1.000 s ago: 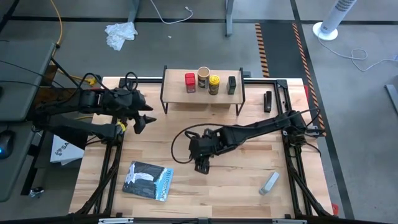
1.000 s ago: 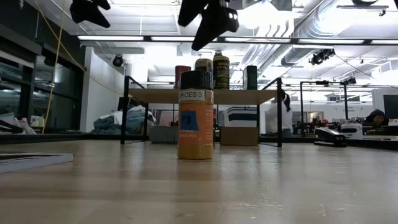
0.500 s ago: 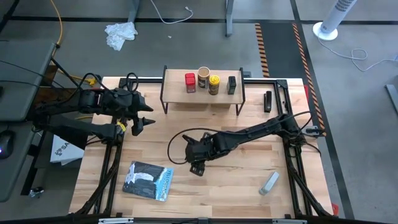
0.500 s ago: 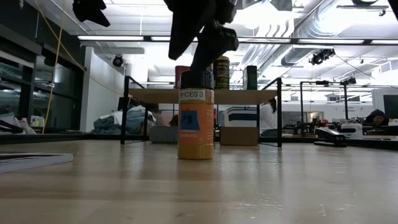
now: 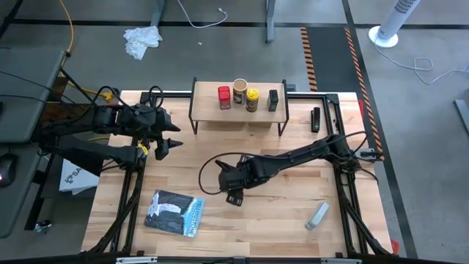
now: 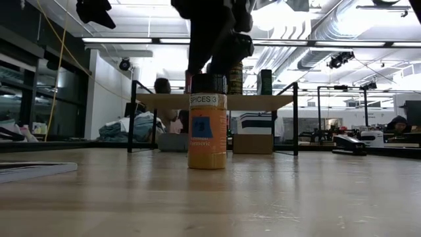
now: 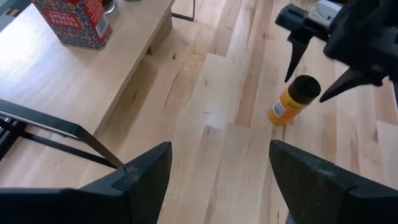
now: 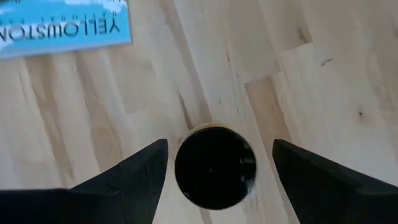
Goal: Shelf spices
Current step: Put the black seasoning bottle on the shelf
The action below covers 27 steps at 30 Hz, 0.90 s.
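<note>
The amber jar with a black cap (image 6: 207, 125) stands upright on its base on the table's middle; its cap (image 8: 214, 165) shows at the lower middle of the right wrist view. My right gripper (image 5: 234, 193) is open right above it, one finger on each side of the cap, with gaps showing on both sides. Over the table's far left part, my left gripper (image 5: 170, 138) is open and holds nothing. The shelf (image 5: 238, 114) stands at the far edge. On it are the red tin (image 5: 223, 97), tan cylinder (image 5: 239, 91), yellow jar (image 5: 253, 97) and black tin (image 5: 273, 100).
A flat blue-grey case (image 5: 174, 213) lies near the table's near left corner. A small grey bar (image 5: 316, 215) lies at the near right, and a black object (image 5: 316, 119) sits right of the shelf. Bare wood lies between jar and shelf. People show in the room beyond.
My right gripper has come down from above and a little toward the table's left, so its open fingers now stand around the jar's cap. The jar has not moved.
</note>
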### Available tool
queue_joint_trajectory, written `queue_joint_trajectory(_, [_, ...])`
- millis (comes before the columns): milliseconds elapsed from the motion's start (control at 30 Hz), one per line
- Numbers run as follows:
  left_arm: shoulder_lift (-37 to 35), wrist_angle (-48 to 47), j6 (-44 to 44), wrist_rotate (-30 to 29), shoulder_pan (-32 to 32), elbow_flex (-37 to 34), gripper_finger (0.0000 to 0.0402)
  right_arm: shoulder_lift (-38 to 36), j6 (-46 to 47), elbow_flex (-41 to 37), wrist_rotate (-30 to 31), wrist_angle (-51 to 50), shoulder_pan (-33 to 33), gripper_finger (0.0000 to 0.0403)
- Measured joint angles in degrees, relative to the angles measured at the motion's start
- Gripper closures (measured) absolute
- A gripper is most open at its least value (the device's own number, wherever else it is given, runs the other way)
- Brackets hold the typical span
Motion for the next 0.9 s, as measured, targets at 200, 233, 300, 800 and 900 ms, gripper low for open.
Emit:
queue_joint_trajectory(200, [0.0, 0.0, -0.8, -0.1, 0.0, 0.0, 0.0135, 3.4, -0.6, 0.0, -1.8, 0.1, -0.2, 0.0116])
queue_joint_trajectory(233, [0.0, 0.0, -1.1, -0.1, 0.0, 0.0, 0.0135, 3.9, -0.7, 0.0, -2.3, 0.1, -0.3, 0.0116])
queue_joint_trajectory(300, [0.0, 0.0, -1.3, -0.1, 0.0, 0.0, 0.0135, 4.9, -1.0, 0.0, -3.2, 0.1, -0.5, 0.0118])
queue_joint_trajectory(800, [-10.6, -0.1, -11.4, -3.2, -1.0, 0.0, 0.0135, -5.3, -7.9, 0.0, 0.0, 5.8, -4.4, 0.0210])
queue_joint_trajectory(900, [-13.1, -0.1, -13.6, -7.4, -1.1, 0.0, 0.0135, -8.9, -11.5, 1.6, 4.2, 7.8, -7.2, 0.0210])
